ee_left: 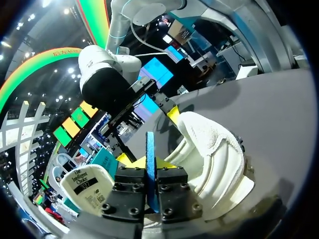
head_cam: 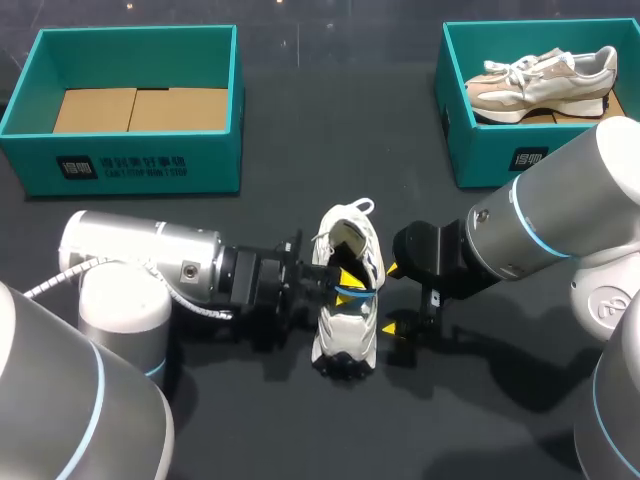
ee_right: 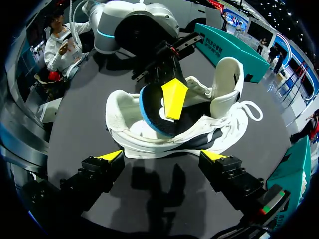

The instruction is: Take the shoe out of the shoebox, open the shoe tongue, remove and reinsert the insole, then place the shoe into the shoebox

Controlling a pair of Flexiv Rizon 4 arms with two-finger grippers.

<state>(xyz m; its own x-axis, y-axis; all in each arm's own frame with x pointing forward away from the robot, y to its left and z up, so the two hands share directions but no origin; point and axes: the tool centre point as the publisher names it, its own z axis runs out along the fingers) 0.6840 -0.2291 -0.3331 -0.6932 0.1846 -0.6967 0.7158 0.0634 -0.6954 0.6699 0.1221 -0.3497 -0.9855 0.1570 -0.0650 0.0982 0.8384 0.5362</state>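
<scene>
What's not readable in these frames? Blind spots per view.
1. Head view: how deep the insole sits in the white shoe; the left gripper and shoe collar cover it.
2. Left wrist view: insole shows edge-on only; the fingers cover its faces.
3. Right wrist view: left gripper's second finger is hidden behind the insole.
4. Head view: right shoebox is cut off by the edge and the right arm.

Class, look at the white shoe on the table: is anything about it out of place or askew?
Yes. The blue insole sticks up on edge, half out of the white shoe, pinched in the left gripper rather than lying flat inside. The tongue is folded wide open.
</scene>
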